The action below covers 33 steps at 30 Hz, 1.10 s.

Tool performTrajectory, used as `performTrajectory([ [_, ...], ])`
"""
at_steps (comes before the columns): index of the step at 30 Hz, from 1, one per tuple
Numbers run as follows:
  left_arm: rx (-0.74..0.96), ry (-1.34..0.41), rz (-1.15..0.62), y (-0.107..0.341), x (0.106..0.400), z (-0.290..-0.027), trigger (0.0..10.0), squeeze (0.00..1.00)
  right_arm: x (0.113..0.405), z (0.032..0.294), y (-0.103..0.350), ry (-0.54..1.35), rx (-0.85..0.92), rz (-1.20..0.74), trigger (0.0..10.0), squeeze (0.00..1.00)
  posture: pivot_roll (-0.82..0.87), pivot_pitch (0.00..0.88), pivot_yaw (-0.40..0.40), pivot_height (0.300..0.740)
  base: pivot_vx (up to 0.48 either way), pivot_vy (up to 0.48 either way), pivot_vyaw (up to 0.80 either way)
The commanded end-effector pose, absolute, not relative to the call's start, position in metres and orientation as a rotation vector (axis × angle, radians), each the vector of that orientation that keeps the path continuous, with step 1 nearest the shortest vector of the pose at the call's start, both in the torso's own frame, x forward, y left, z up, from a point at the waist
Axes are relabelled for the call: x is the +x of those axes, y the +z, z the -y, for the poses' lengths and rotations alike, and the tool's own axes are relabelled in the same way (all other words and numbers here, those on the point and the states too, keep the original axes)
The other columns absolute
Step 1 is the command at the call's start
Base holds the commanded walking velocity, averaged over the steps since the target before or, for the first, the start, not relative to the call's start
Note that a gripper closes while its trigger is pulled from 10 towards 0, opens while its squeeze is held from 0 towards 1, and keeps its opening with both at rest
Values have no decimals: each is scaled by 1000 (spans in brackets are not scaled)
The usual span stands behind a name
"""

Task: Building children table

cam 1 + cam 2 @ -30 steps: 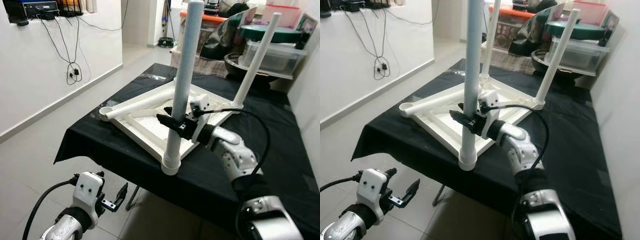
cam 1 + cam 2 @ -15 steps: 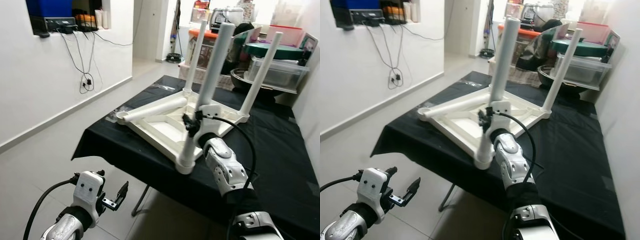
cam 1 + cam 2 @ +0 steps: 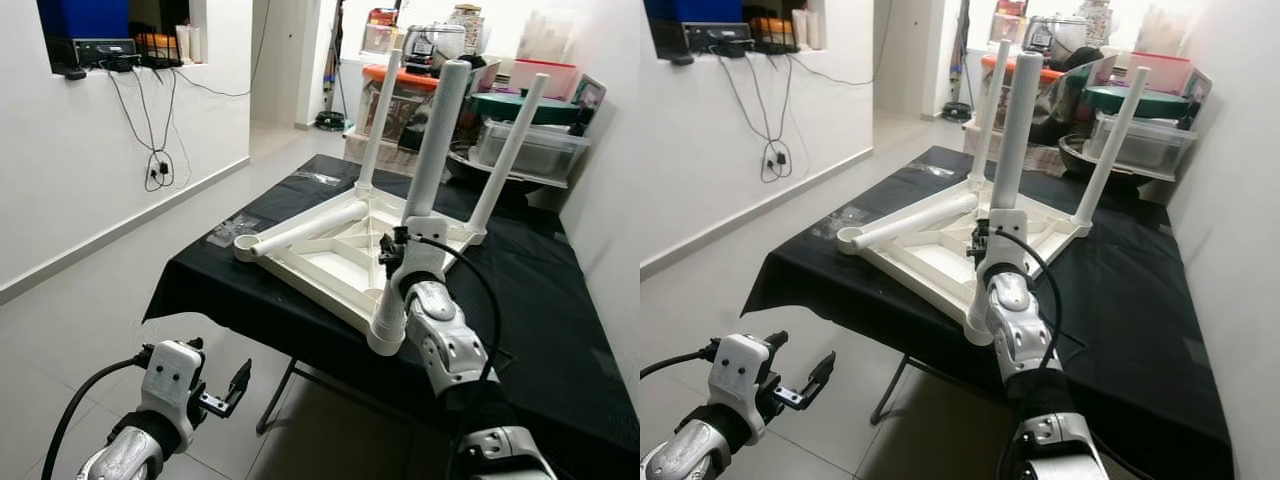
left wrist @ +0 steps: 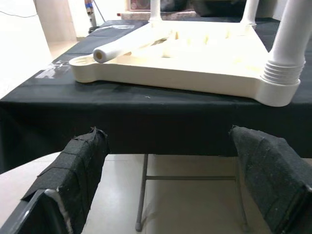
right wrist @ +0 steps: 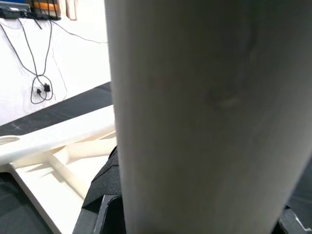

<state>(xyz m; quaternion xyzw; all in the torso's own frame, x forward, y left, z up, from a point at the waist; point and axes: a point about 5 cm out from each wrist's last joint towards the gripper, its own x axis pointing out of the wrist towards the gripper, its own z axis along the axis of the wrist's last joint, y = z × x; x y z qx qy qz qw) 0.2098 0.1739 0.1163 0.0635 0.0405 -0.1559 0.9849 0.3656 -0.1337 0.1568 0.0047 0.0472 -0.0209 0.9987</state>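
Note:
An upside-down white plastic children's table (image 3: 325,262) lies on a black-clothed table (image 3: 545,300). Three white legs stand up from its corners: two far legs (image 3: 378,120) (image 3: 508,150) and a near leg (image 3: 428,150) seated in the near corner socket (image 3: 386,335). My right gripper (image 3: 392,252) is shut on that near leg, low on the shaft; in the right wrist view the leg (image 5: 204,112) runs between the black fingers (image 5: 100,195). A loose leg (image 3: 305,227) lies across the underside toward the left corner. My left gripper (image 4: 165,180) hangs open below the table's front edge, left of it.
Plastic bins and pots (image 3: 540,145) crowd the far end of the black table. A white wall with hanging cables (image 3: 158,165) runs along the left, with tiled floor (image 3: 90,320) between it and the table. Metal folding legs (image 4: 144,195) stand under the table.
The whole picture has shifted as the camera drew back and rose. My right gripper stays clamped on the near leg. The left arm still hangs low with its fingers apart.

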Motion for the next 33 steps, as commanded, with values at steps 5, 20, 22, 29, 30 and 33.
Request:
performTrajectory([
  [5, 126, -319, -92, 113, 211, -172, 10000, 0, 360, 141, 105, -87, 20, -365, 10000, 0, 55, 0, -107, 740, 0, 0, 0],
  [20, 131, -308, -99, 111, 209, -174, 10000, 0, 362, 143, 97, -142, 40, -390, 10000, 0, 64, 0, -106, 740, 0, 0, 0],
  [22, 132, -308, -99, 111, 210, -174, 10000, 0, 361, 144, 96, -144, 40, -391, 10000, 0, 63, 0, -105, 740, 0, 0, 0],
  [29, 137, -314, -94, 112, 212, -174, 10000, 0, 366, 145, 98, -150, 46, -380, 10000, 0, 61, 0, -98, 740, 0, 0, 0],
  [30, 138, -315, -93, 112, 212, -174, 10000, 0, 366, 145, 99, -151, 47, -377, 10000, 0, 61, 0, -98, 740, 0, 0, 0],
  [33, 139, -316, -91, 113, 213, -174, 10000, 0, 367, 144, 100, -151, 47, -373, 10000, 0, 62, 0, -98, 740, 0, 0, 0],
])
